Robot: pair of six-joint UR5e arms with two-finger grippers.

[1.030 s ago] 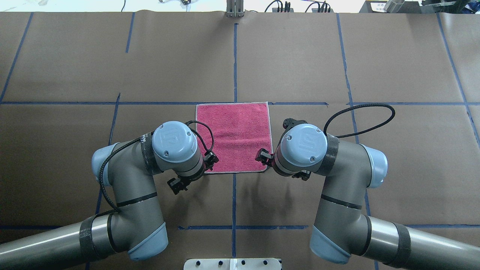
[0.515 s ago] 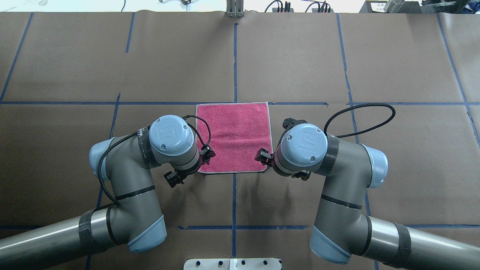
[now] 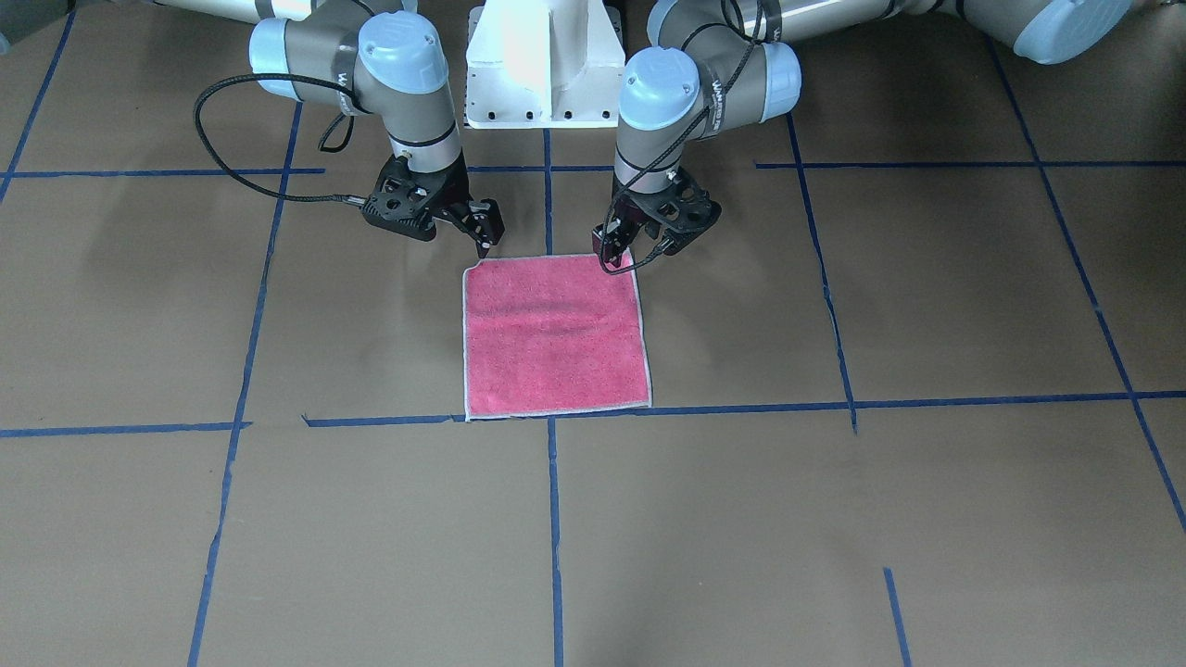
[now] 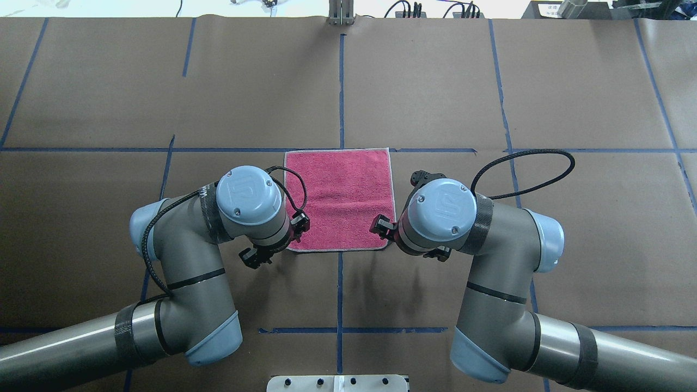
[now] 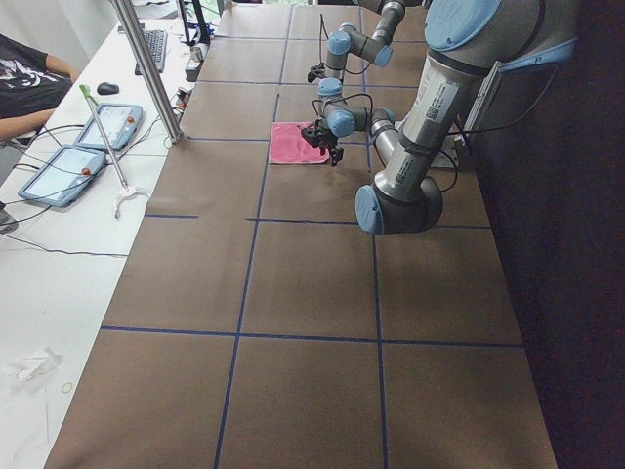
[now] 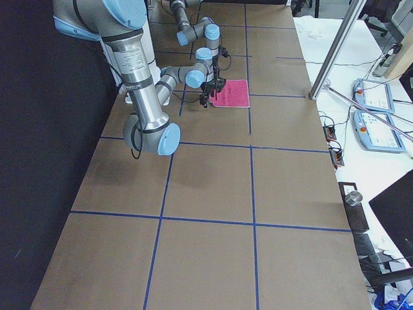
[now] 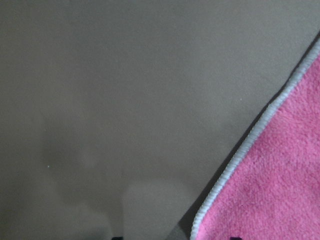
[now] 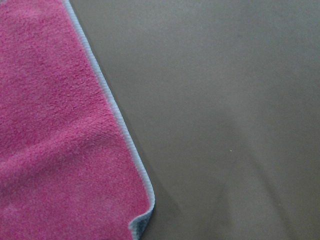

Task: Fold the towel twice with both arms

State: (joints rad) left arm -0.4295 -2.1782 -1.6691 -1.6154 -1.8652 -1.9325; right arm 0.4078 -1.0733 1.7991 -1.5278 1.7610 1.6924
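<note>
Towel [image 4: 340, 198] flat, pink up; L gripper [image 3: 613, 254], R gripper [image 3: 484, 241] at robot-side corners; I can't tell jaw gap/hold; risk: one pinch misses hem, fold skews.

Your table [image 4: 490, 81] is covered in brown paper, gridded with blue tape lines [image 4: 341, 92]. 1 towel [image 4: 340, 198] lies flat near its centre, pink face up, its 12 o'clock edge along a tape line. A white base plate [image 4: 337, 384] sits at 6 o'clock.
</note>
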